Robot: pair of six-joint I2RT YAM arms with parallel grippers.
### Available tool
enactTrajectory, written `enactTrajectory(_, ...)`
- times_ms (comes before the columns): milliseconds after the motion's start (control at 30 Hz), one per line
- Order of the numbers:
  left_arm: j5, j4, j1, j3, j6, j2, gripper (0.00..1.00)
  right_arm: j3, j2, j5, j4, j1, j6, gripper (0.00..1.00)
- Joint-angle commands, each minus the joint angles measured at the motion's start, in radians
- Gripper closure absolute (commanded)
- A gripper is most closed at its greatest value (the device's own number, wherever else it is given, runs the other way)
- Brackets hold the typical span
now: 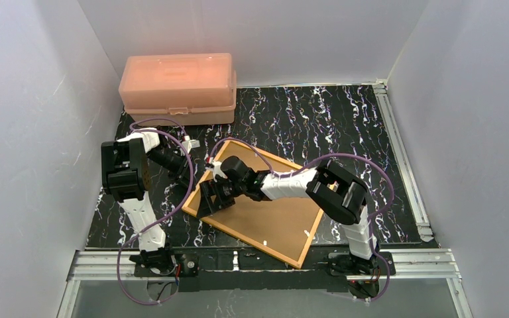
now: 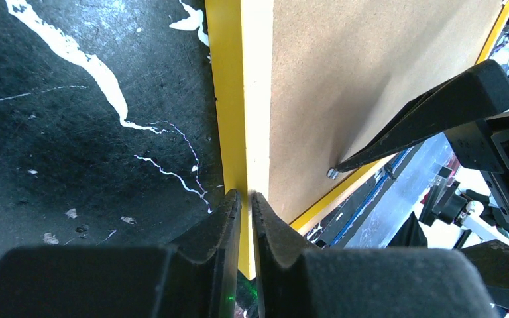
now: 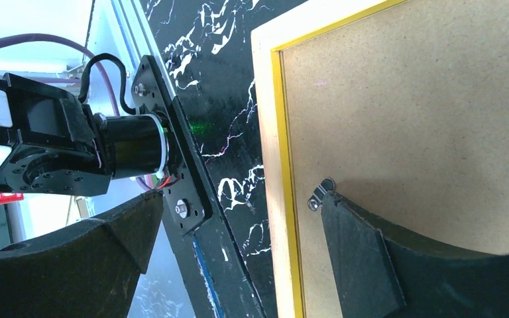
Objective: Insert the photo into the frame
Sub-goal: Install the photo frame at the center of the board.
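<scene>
Between left gripper (image 2: 245, 197) jaws, the frame (image 2: 226, 79) edge, pinched

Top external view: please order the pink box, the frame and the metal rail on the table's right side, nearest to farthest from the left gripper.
1. the frame: its left edge is at the left gripper.
2. the pink box: behind, at the back left.
3. the metal rail: far across, on the right.
</scene>
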Motion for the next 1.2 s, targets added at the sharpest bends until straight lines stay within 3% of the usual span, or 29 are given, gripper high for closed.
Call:
enactTrajectory(0, -0.059, 0.046, -0.015, -0.034, 0.025, -0.015, 0.9, 0.028, 0.033, -0.038, 0.041, 0.01, 0.002, 0.03)
enactTrajectory(500, -0.064, 0.048, -0.015, -0.035, 0.023, -0.02, 0.92, 0.059, 0.066, -0.092, 0.047, 0.018, -0.006, 0.05)
enactTrajectory(1167, -0.077, 0.064, -0.015, -0.049, 0.012, -0.035, 0.93, 0.127, 0.101, -0.235, -0.091, 0.021, -0.119, 0.09)
